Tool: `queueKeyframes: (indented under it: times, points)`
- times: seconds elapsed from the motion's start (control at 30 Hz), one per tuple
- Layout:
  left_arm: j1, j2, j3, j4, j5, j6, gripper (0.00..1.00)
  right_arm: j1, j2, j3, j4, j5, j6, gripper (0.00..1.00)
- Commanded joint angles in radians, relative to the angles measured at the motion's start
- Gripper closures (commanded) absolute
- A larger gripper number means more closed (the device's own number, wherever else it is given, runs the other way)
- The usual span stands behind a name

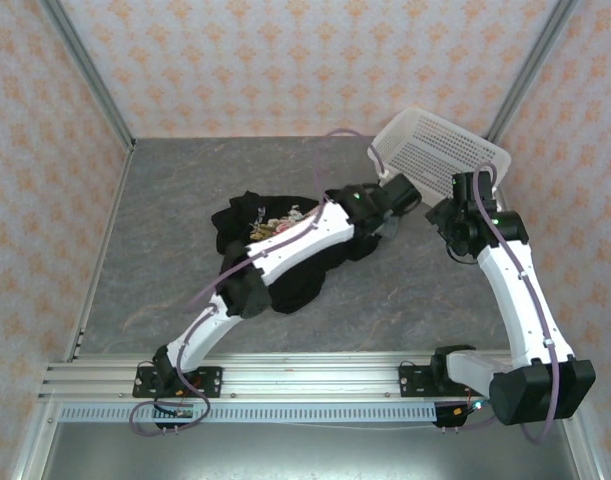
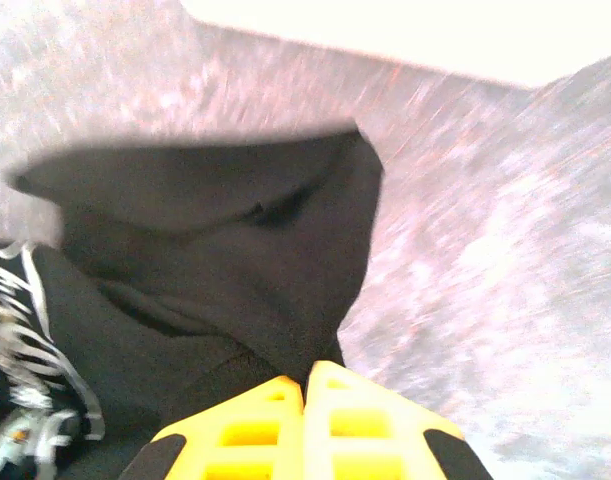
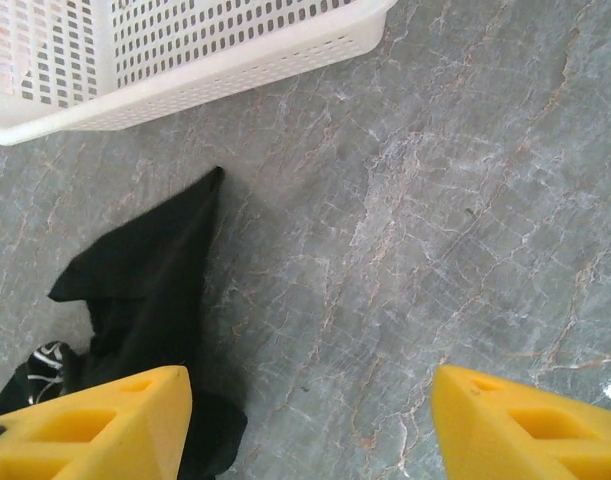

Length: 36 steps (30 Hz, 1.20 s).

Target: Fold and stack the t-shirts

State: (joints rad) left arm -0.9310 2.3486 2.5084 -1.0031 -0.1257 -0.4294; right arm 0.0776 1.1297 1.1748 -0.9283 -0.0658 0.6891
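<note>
The grey stone-look desk (image 1: 155, 230) carries the black cloth t-shirt with a pink flower print (image 1: 240, 218), which lies in a crumpled heap near the middle, a bit to the left. It is not flat and I see no neat fold in it. So I think the folding has hardly begun, and the stacking is all left to do. The white plastic basket with little holes (image 1: 440, 150) sits at the far right, close to the t-shirt but not touching it.

My left hand (image 1: 395, 198) is at the right edge of the heap. Its two yellow fingers are pressed together with black cloth right at the tips, so I think it is pinching a bit of the t-shirt. My right hand (image 1: 453, 218) hovers near the basket, with its fingers wide apart and nothing between them.

My left arm lies across the t-shirt and hides a lot of it. The left wrist picture is blurry, so I cannot tell if I hold a sleeve, a hem or a corner.
</note>
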Motion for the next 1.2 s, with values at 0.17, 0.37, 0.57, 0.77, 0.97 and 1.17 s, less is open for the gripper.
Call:
queueKeyframes:
  times: [0.17,0.37,0.57,0.77,0.97,1.17]
  points:
    - [0.109,-0.428,-0.161,-0.099,0.029,-0.099,1.00,-0.002,0.076,0.010,0.028,-0.038,-0.022,0.31]
    - [0.293,-0.897,-0.600,0.006,-0.017,-0.135,1.00,0.042,0.197,-0.011,0.136,-0.189,-0.034,0.27]
    - [0.482,-1.190,-0.955,0.074,0.048,-0.122,1.00,0.234,0.402,0.038,0.282,-0.262,-0.029,0.21]
    - [0.518,-1.338,-1.101,-0.001,-0.103,-0.137,1.00,0.429,0.643,0.187,0.399,-0.240,-0.005,0.20]
    - [0.518,-1.418,-1.169,-0.089,-0.221,-0.201,1.00,0.528,0.850,0.313,0.581,-0.223,0.049,0.20]
    - [0.518,-1.466,-1.214,-0.125,-0.222,-0.245,1.00,0.548,1.009,0.440,0.687,-0.218,0.068,0.24]
